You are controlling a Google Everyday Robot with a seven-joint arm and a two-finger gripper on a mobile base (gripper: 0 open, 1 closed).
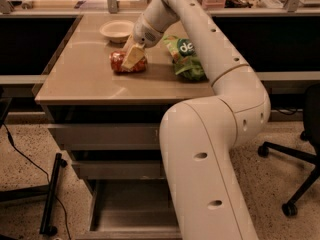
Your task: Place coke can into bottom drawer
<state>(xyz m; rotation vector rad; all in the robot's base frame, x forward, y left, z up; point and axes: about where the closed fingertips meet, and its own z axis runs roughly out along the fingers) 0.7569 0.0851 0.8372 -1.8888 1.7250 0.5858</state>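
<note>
gripper (133,58) at coke can (118,62), bowl (116,30) behind

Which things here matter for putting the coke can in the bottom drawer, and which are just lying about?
Job: coke can, lying on the table; bottom drawer, open; gripper, at the can.
Lying about: bowl, snack bag, chair.

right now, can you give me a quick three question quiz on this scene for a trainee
1. True or false: the coke can is already in the bottom drawer.
2. Pick one. The gripper is: A) at the coke can on the table; B) inside the bottom drawer; C) raised high above the table.
3. Fill in: the bottom drawer stands pulled ___.
Key: 1 false; 2 A; 3 open.
</note>
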